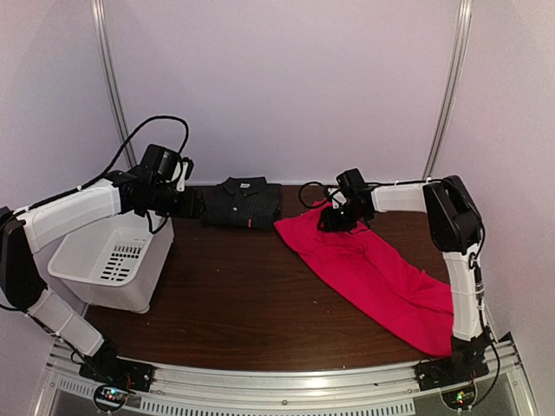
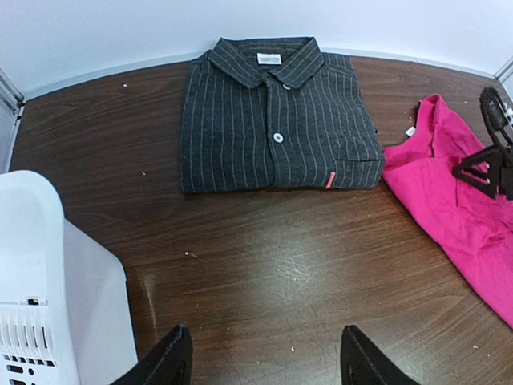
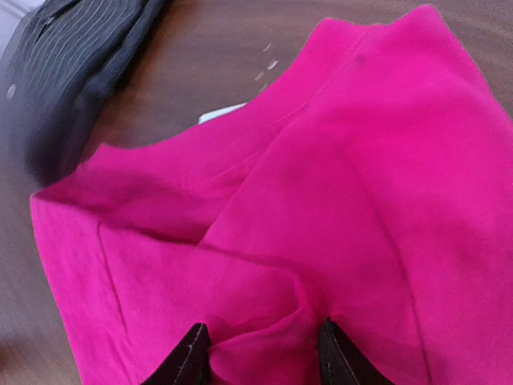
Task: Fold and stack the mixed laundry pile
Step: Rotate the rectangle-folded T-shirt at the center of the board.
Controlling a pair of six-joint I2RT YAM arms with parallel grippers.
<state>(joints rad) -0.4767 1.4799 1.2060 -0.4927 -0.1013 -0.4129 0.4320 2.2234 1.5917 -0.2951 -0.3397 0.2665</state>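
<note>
Red cotton jersey fills the space under my right pincer [image 3: 260, 349]: the bright red short-sleeved T-shirt [image 3: 361, 200] lies unfolded in a rumpled band, running from the middle of the dark brown wooden worktop [image 2: 264, 265] down to its near right corner, beside my right arm's base. My right fingers stand partly apart with a pucker of red cloth rising between them. I cannot tell whether they actually bite it.

My left pincer [image 2: 264, 357] is spread wide with nothing in it, hovering over bare wood near the white slotted plastic bin [image 1: 104, 260] at the left edge. Ahead of it, the dark charcoal pinstriped collared shirt [image 2: 276, 120] sits neatly folded against the far edge.

I judge the red shirt's fold has not yet begun. If I have pinched only the top layer, a lift would bunch it rather than spread it. Its collar end lies just beside the folded shirt, so a careless drag could rumple that fold, and the tail could catch on my right arm's base.
</note>
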